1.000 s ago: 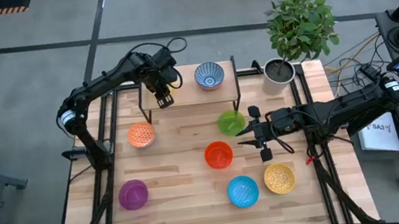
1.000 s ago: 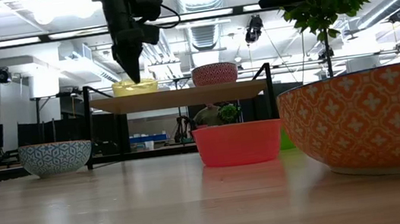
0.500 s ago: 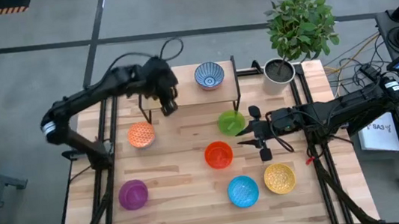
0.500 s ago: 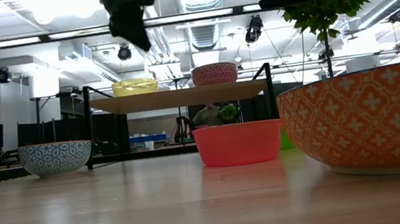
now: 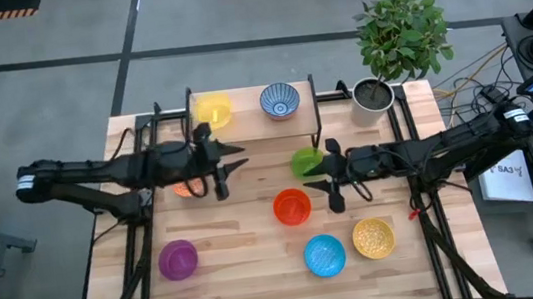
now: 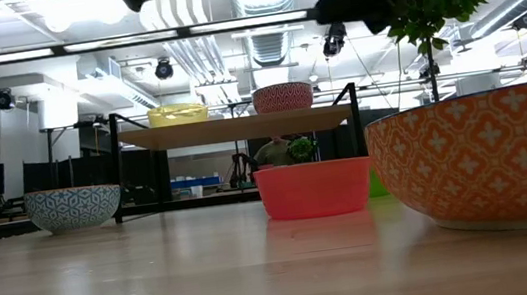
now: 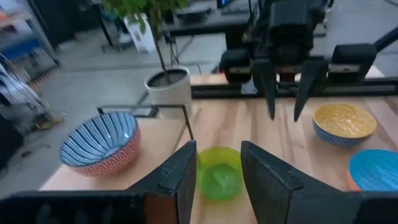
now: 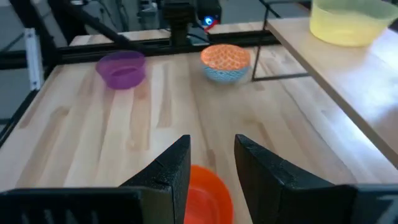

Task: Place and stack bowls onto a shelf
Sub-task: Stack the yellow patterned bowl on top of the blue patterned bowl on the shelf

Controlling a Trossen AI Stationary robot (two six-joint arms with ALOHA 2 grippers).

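The shelf [image 5: 253, 121] stands at the table's far side and carries the yellow bowl [image 5: 213, 109] and the blue-and-white patterned bowl [image 5: 280, 100], both resting on their bases. The green [image 5: 306, 161], red [image 5: 291, 206], orange [image 5: 187, 185], purple [image 5: 177, 259], plain blue [image 5: 324, 255] and speckled yellow [image 5: 373, 238] bowls sit on the table. My left gripper [image 5: 224, 167] is open and empty above the table beside the orange bowl, pointing toward the green bowl [image 7: 217, 175]. My right gripper [image 5: 323, 183] is open and empty between the green and red bowls, above the table.
A grey plant pot [image 5: 373, 95] with a leafy plant stands at the table's far right corner, beside the shelf. The two grippers face each other across the table's middle; my right gripper shows in the left wrist view [image 7: 283, 81]. The shelf's black legs [image 5: 319, 128] stand near the green bowl.
My left gripper has risen from the yellow bowl on the shelf, drawn back toward the table's near side, and turned level, pointing right. The yellow bowl stays on the shelf. My right gripper has shifted slightly toward the table's left.
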